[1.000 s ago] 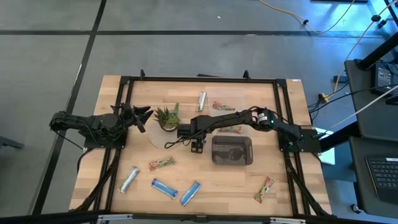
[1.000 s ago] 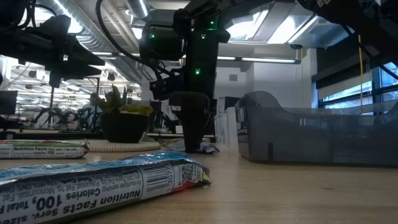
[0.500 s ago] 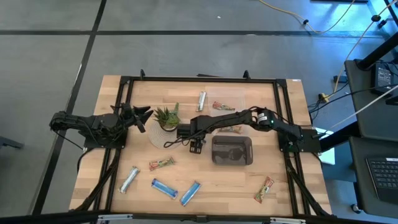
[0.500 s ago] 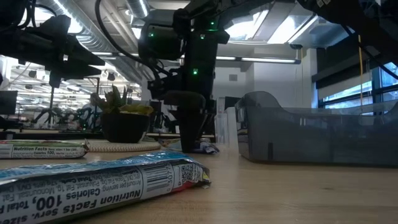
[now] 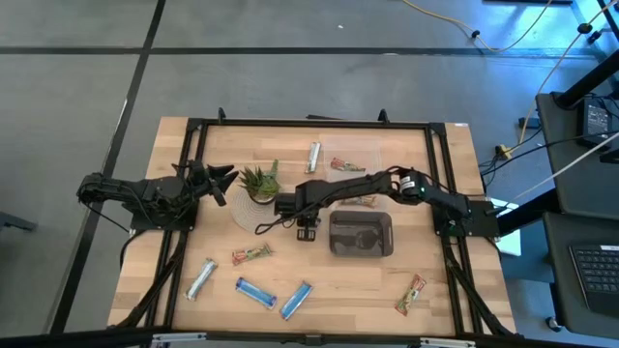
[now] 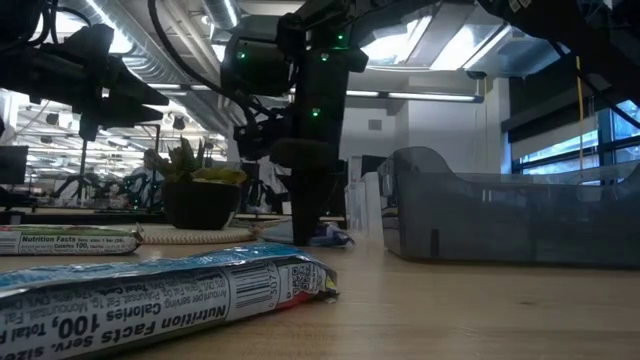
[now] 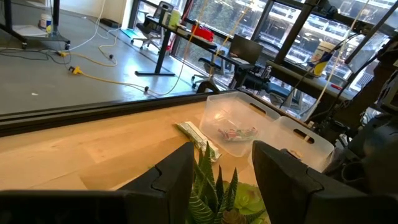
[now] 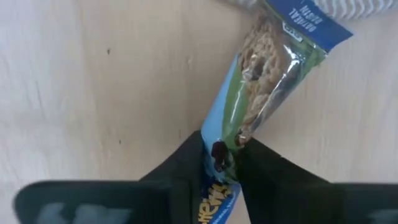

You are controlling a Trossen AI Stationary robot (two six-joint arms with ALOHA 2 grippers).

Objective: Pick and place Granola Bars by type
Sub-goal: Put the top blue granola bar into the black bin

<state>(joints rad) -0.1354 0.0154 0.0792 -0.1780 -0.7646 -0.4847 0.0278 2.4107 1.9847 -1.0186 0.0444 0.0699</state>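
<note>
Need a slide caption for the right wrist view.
Right gripper shut on a blue-and-green granola bar lying on the wooden table.

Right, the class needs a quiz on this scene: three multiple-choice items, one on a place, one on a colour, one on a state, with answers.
1. The potted plant stands:
A) far from both arms
B) beside the left claw
C) under the right claw

2. The bar in the right claw is mostly:
A) purple
B) red
C) blue and green

3. The right claw is:
A) shut on the bar
B) wide open
C) holding the plant

Answers: B, the high view shows them adjacent; C, its wrist view shows the wrapper; A, both fingers pinch it.
</note>
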